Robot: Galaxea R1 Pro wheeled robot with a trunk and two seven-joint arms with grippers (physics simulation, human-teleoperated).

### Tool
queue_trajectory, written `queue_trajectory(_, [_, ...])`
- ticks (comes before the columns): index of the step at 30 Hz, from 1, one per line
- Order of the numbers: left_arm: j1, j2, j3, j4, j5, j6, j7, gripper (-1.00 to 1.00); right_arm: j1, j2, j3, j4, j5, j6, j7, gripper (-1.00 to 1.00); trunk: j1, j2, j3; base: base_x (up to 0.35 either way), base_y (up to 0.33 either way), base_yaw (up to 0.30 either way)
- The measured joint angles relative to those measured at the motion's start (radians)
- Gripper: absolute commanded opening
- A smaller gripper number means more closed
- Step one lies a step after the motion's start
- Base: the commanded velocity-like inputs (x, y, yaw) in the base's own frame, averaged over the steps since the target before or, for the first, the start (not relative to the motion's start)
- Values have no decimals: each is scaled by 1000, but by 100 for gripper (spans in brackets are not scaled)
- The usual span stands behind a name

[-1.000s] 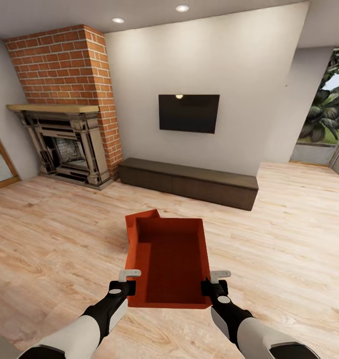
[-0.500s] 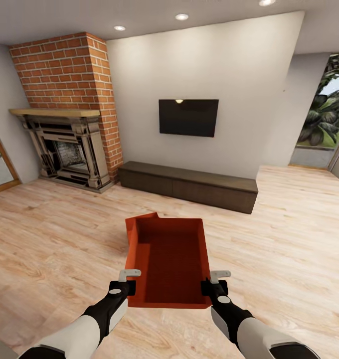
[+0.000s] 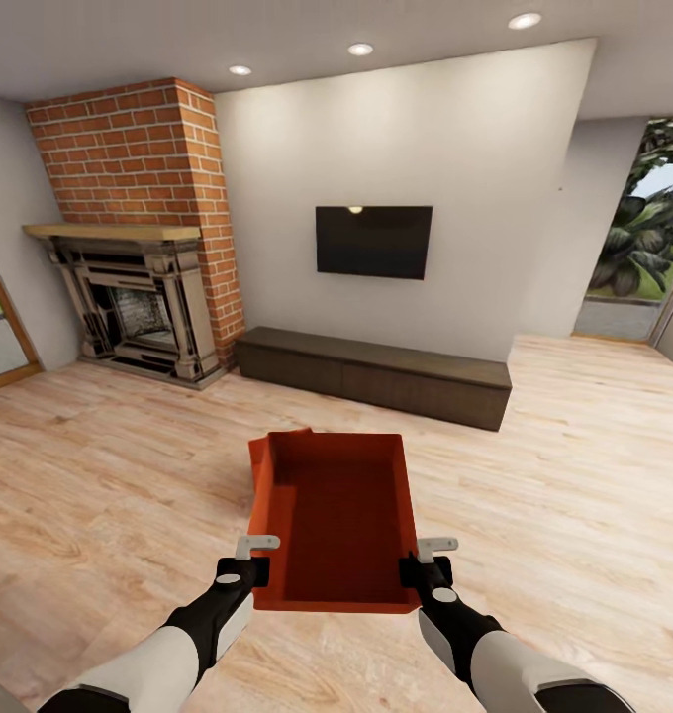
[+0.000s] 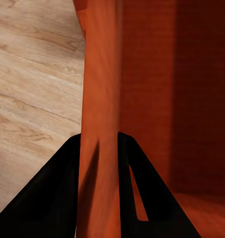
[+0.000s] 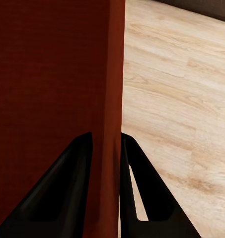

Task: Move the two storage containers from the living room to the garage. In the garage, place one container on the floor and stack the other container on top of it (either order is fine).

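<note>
above the other container on the wood floor, each pincer (left, right) pinches a side wall of the container.

Two arms: white forearm shells, black wrist sections, round grey-white disc atop each wrist. Left gripper, right gripper: light grey brackets, black tapered fingers.
</note>
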Motion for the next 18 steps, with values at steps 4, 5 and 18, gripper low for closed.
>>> queue_trajectory(4, [0, 0, 0, 0, 0, 0, 0, -100, 0, 0, 0, 0, -1, 0, 0, -100, 0, 0, 6, 0, 0, 0])
queue_trajectory(5, [0, 0, 0, 0, 0, 0, -1, -100, 0, 0, 0, 0, 0, 0, 0, -100, 0, 0, 7, 0, 0, 0])
queue_trajectory(18, [0, 1, 0, -1, -1, 0, -1, -100, 0, 1, 0, 0, -1, 0, 0, -100, 0, 0, 27, 0, 0, 0])
